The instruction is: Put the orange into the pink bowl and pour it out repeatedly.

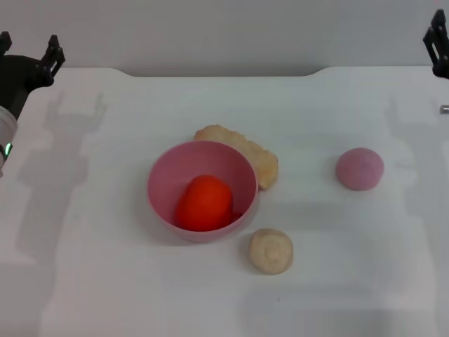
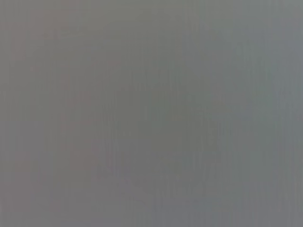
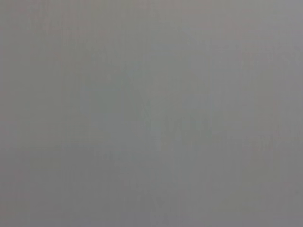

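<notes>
Orange: one orange (image 1: 204,203) lies inside the pink bowl (image 1: 168,172), resting against the near wall, upright bowl, fruit well below the rim.
Pink bowl: one, standing upright near the middle of the white table (image 1: 91,281), touching or almost touching the beige bread-like piece (image 1: 249,151) behind it.
Other items: one pale pink ball (image 1: 359,168) off to the right, well apart from the bowl; one beige round ball (image 1: 271,250) just beside the bowl's near right side; one lumpy beige bread-like piece, partly hidden by the bowl's rim.
Open room: wide bare table on the left of the bowl and along the near edge; narrower bare strip between the bowl and the pink ball.
Edges: the table's far edge runs across the top, with a shallow notch in its middle.
Writing: none can be read.
Left gripper (image 1: 28,56): raised at the far left corner, fingers spread apart, holding nothing.
Right gripper (image 1: 436,45): at the far right edge, mostly cut off; its fingers' state cannot be told.
Wrist views: both show only flat grey.
</notes>
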